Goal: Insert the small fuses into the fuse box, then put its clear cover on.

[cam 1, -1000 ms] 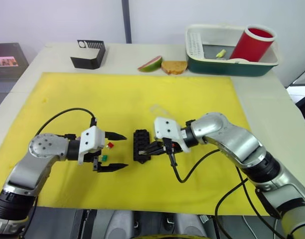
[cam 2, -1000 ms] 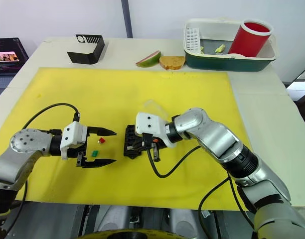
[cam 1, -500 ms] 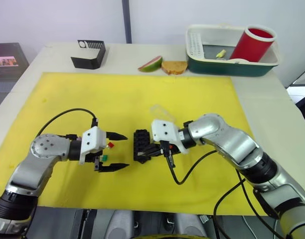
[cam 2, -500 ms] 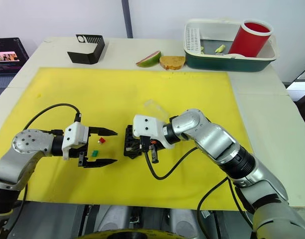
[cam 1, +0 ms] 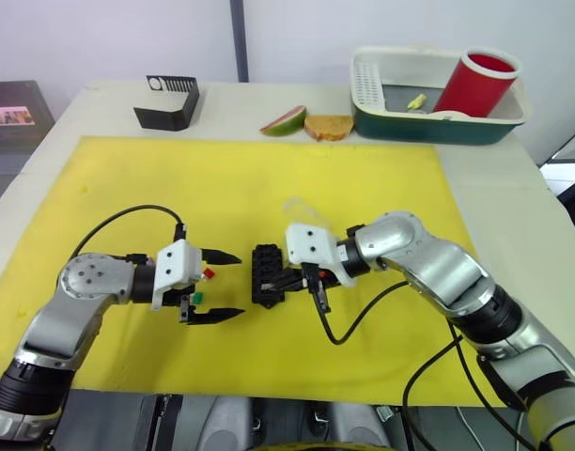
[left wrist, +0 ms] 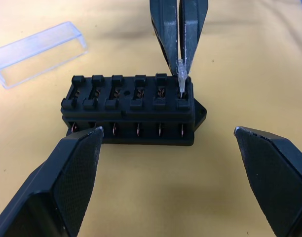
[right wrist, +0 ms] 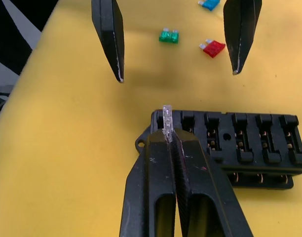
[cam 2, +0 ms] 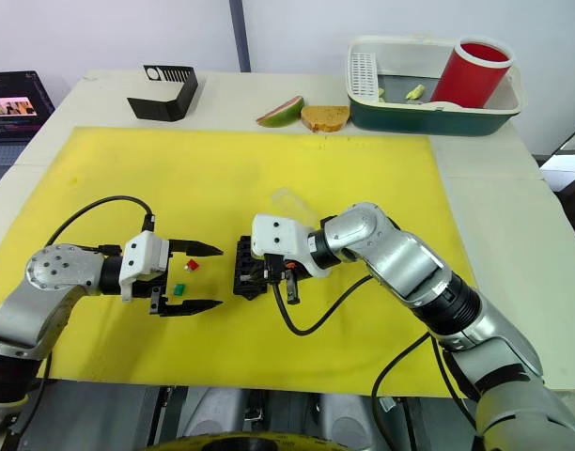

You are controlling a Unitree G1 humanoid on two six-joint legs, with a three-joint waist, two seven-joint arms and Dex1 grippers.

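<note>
**Fuse box: grey fuse held at end slot**

Fuse box (cam 1: 266,274) lies on the yellow mat (cam 1: 269,188), mid-counter, between the two pincers. Six slots in a row along its top; no coloured fuse seated in any that I can see.

Right pincer (right wrist: 167,132) is closed narrow on a pale grey fuse (right wrist: 167,117), gripped by its upper part, upright. In the left wrist view the fuse (left wrist: 182,79) sits right at the end slot of the box; whether its blades are already in the slot, cannot tell.

Left pincer (cam 1: 218,285) is wide, holding nothing, its two fingers pointing at the box from just beside it. Between those fingers, on the mat: a red fuse (cam 1: 208,273) and a green fuse (cam 1: 196,298), apart from each other and from the fingers. Right wrist view also shows a blue fuse (right wrist: 208,4) near the red one.

Clear cover (left wrist: 37,51) lies on the mat just beyond the box, on its far side, not touching it.

Back of counter (cam 1: 513,188): black slotted stand (cam 1: 166,101), a fruit wedge (cam 1: 284,120), a bread slice (cam 1: 328,126), a green basin (cam 1: 438,122) with a red cup (cam 1: 475,81) leaning in it.
</note>
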